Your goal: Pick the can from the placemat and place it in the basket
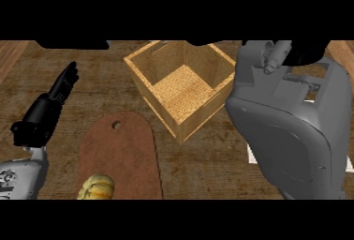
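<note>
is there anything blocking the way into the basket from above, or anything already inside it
Nothing visible does. The basket stands open-topped, and the part of its woven floor that shows is bare. The right forearm rises beside its right wall, not over the opening. The can itself is not visible, and the right hand is hidden at the top edge.

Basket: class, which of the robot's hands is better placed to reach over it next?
Right, probably: the right hand is beside the basket, near its right rim. The left hand rests open at the view's left, farther away.
</note>
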Tool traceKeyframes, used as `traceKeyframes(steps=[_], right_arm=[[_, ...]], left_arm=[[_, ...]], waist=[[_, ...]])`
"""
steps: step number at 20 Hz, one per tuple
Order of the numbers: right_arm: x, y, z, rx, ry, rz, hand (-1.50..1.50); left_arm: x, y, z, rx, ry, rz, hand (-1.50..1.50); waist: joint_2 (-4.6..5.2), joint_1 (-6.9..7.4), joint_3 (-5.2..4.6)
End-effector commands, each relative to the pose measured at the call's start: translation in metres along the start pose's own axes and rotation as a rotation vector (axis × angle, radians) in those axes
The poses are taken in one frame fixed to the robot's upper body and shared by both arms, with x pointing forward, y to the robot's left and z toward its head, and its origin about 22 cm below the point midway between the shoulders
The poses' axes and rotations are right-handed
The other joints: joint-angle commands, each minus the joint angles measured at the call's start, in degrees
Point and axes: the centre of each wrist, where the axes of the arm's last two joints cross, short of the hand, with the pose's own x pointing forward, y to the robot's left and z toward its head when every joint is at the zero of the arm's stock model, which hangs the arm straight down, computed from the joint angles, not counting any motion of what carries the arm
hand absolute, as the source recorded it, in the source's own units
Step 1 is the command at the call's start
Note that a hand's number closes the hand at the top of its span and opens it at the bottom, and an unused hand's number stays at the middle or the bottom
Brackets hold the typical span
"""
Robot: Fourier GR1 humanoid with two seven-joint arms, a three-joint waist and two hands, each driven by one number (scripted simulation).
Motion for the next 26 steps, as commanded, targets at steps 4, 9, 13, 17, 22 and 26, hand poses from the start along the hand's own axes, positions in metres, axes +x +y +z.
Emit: traceKeyframes(steps=[4,9,13,17,22,26], right_arm=[[0.031,0.032,-0.027,0.138,0.225,0.066,1.50],[0.029,0.048,-0.036,0.217,0.308,0.098,1.50],[0.020,0.072,-0.049,0.267,0.346,0.326,1.50],[0.036,0.070,-0.049,0.273,0.324,0.428,1.50],[0.037,0.070,-0.048,0.374,0.314,0.442,-1.50],[0.031,0.077,-0.061,0.441,0.350,0.338,-1.50]], left_arm=[[0.008,0.002,-0.011,-0.019,-0.019,0.006,0.00],[-0.006,-0.010,0.008,-0.019,0.003,0.029,0.00],[0.000,0.004,0.005,0.010,0.016,-0.001,0.00],[-0.006,-0.001,-0.003,0.019,0.014,-0.013,0.00],[-0.007,-0.014,-0.001,0.025,0.021,0.009,0.00],[0.000,0.006,0.007,-0.009,0.015,0.006,0.00]], waist=[[0.26,0.58,0.00],[-0.10,0.51,0.03],[-0.22,-0.24,0.02],[-0.18,-1.83,0.01],[-0.51,-2.07,0.09],[-0.22,-0.62,0.10]])
